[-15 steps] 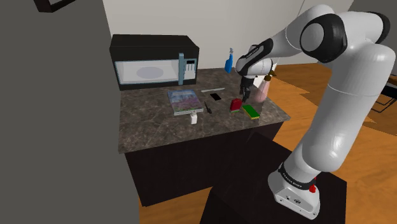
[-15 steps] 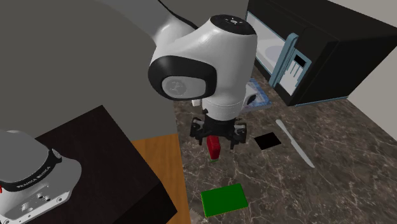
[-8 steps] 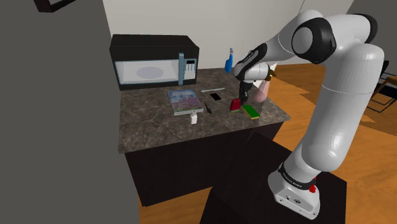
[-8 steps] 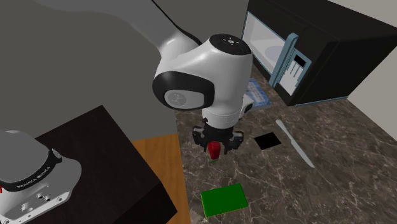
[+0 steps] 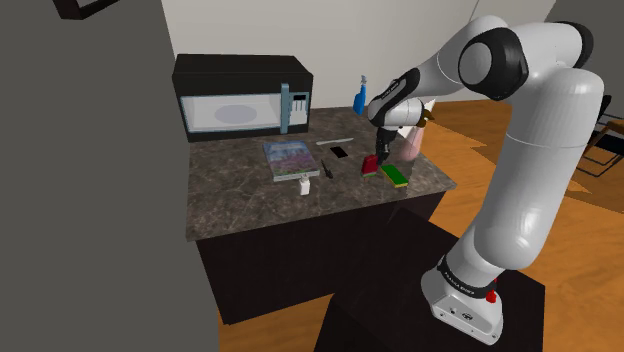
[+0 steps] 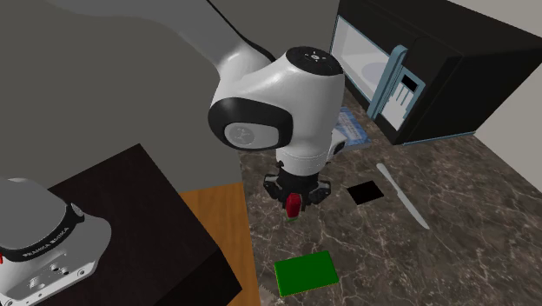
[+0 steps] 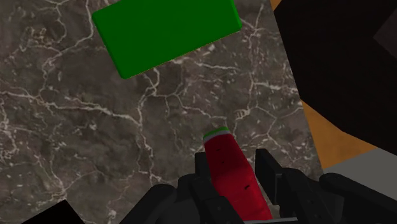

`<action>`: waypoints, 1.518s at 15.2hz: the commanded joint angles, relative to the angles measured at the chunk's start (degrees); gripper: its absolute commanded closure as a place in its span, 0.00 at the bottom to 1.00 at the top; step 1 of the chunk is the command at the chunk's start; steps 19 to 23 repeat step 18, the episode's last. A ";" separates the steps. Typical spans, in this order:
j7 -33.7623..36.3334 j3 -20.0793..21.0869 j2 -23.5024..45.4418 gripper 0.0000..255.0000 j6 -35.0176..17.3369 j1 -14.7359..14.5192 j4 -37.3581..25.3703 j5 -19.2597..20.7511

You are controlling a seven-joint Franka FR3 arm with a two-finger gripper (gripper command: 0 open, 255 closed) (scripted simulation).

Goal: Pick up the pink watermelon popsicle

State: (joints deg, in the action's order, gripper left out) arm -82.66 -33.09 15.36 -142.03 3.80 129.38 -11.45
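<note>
The gripper (image 7: 233,173) is reaching down to the dark marbled bench (image 5: 235,195) and is clasping the watermelon popsicle (image 7: 232,181), its two black fingers (image 7: 201,170) sitting narrow and pressing in on either side of it. The popsicle is showing red with dark seed specks and a green rim at its far tip, and that tip is poking out beyond the fingertips. In the shoulder view it is sitting near the bench's right end, just beside a green block (image 5: 396,174) and well apart from the black microwave (image 5: 240,98) standing at the back. In the second exterior view the white arm is hanging straight over the popsicle, which is peeking out red beneath the gripper, with the green block lying near it toward the bench's front edge and a black square (image 6: 365,192) and a pale grey strip (image 6: 402,196) lying to the right.
</note>
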 commanded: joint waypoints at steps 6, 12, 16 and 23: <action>2.13 -1.41 -3.30 1.00 3.19 -1.12 -0.49 3.10; 4.46 -2.54 -7.12 1.00 7.30 -2.05 -1.53 6.55; 5.82 -2.97 -9.47 1.00 10.15 -2.46 -2.50 8.56; 5.88 -2.97 -9.56 1.00 10.26 -2.46 -2.54 8.64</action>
